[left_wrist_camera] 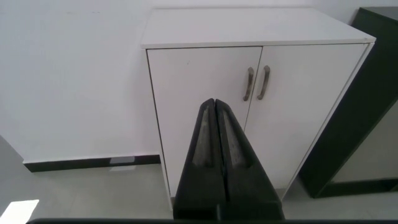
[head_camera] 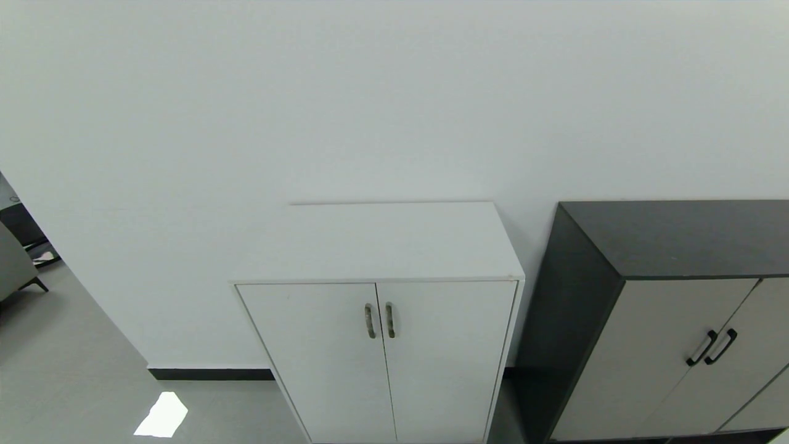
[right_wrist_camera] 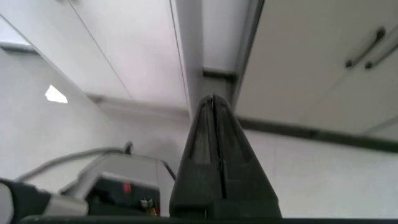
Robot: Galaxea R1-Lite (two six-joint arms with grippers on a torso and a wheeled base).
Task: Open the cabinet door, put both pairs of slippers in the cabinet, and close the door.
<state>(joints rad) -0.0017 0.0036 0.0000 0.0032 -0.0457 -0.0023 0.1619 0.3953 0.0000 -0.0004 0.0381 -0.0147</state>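
As its doors (head_camera: pixel 320 357) are shut, the cabinet (head_camera: pixel 382 246) hides its inside.

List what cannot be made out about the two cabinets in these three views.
1. Inside of the white cabinet: head and left wrist views, hidden by its two shut doors.
2. White cabinet's base: head view, cut off by the lower edge.
3. Lower middle of the doors: left wrist view, covered by the shut left gripper.
4. Dark cabinet: head view, its far side cut off by the right edge.
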